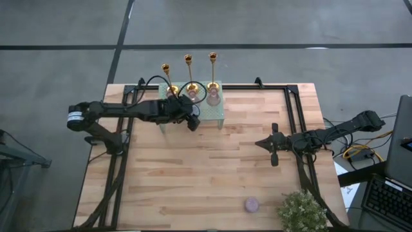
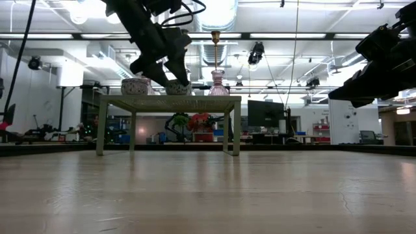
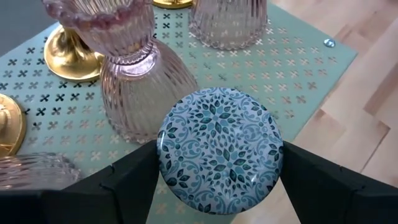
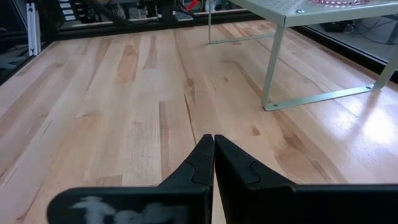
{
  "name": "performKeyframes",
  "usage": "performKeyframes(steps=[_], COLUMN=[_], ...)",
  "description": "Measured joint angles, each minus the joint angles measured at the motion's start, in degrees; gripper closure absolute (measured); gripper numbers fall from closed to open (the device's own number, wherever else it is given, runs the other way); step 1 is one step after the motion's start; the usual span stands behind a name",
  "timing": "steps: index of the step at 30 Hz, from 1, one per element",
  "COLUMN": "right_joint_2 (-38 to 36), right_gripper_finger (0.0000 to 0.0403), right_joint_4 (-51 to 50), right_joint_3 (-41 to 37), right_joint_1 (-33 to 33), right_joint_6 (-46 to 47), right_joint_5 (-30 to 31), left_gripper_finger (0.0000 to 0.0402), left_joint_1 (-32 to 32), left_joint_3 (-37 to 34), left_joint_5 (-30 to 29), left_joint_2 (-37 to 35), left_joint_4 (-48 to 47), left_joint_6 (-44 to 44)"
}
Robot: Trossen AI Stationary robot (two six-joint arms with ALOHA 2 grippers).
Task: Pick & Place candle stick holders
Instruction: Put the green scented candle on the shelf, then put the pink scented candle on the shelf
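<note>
blue patterned holder (image 3: 219,151) is clamped in the left gripper (image 3: 217,180) over the green rack (image 3: 298,56), right by a pink glass holder (image 3: 134,87). nudge sideways and that glass probably tips. right gripper (image 4: 213,155) sits pinched together, empty, above the table (image 4: 112,106).

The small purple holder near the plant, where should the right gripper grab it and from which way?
Grip the purple holder across its round sides, descending from straight above: it looks low and squat. Approach from the side away from the potted plant. The right gripper, now shut, must open first.
</note>
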Motion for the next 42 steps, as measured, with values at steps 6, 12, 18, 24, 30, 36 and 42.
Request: performKeyframes(steps=[6,12,18,24,30,36,42], right_joint_2=[0.0,0.0,0.0,0.0,0.0,0.0,0.0], right_gripper_finger=[0.0394,0.0394,0.0394,0.0394,0.0394,0.0394,0.0394], right_joint_4=[0.0,0.0,0.0,0.0,0.0,0.0,0.0], right_joint_3=[0.0,0.0,0.0,0.0,0.0,0.0,0.0], right_joint_1=[0.0,0.0,0.0,0.0,0.0,0.0,0.0], right_joint_6=[0.0,0.0,0.0,0.0,0.0,0.0,0.0], right_joint_5=[0.0,0.0,0.0,0.0,0.0,0.0,0.0], left_gripper_finger=[0.0097,0.0061,0.0027,0.0025,0.0025,0.0025,0.0026], left_joint_1=[0.0,0.0,0.1,-0.3,-0.7,-1.9,-3.5], left_joint_3=[0.9,0.9,0.9,0.9,0.9,0.9,0.9], left_joint_5=[-0.8,-2.9,-2.9,-1.3,-0.3,1.0,1.0], left_joint_2=[0.1,0.1,0.1,-1.1,-4.3,-7.8,-11.5], left_joint_4=[-0.7,-0.4,0.1,0.1,0.1,0.4,0.7], left_joint_6=[0.6,1.2,1.3,1.5,2.4,3.0,3.8])
